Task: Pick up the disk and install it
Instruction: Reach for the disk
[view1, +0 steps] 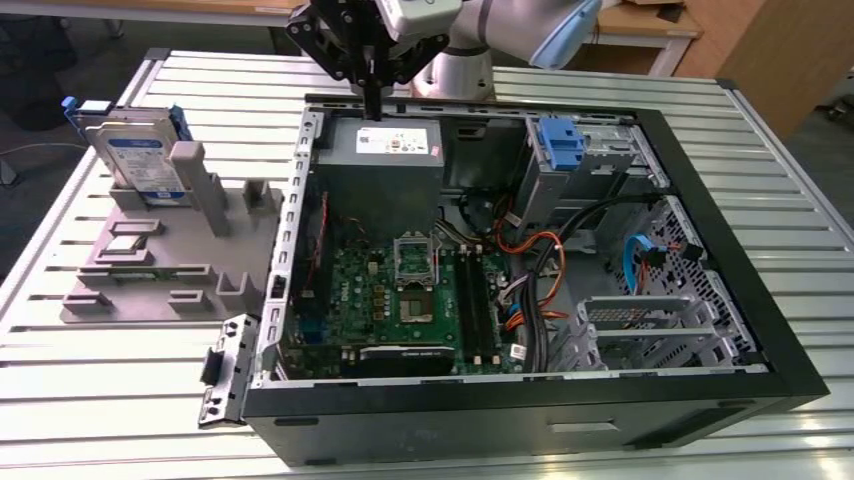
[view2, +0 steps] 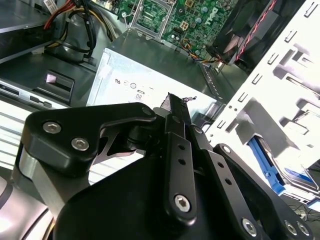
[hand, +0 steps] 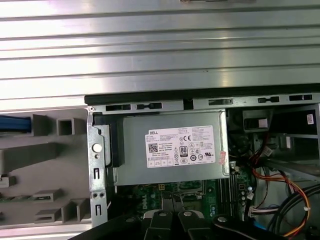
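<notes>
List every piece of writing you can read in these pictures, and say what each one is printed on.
White sticker on the grey power-supply box: "DELL" and an "80" badge; fine print too small to quote reliably.
The disk: its print is too small to read.
Motherboard: "DELL".

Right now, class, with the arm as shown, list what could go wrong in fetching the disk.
1. The gripper hangs close above the power supply; a sideways move might clip it or the case wall.
2. The disk stands on edge in a grey holder; an off-centre grasp could tip it.
</notes>
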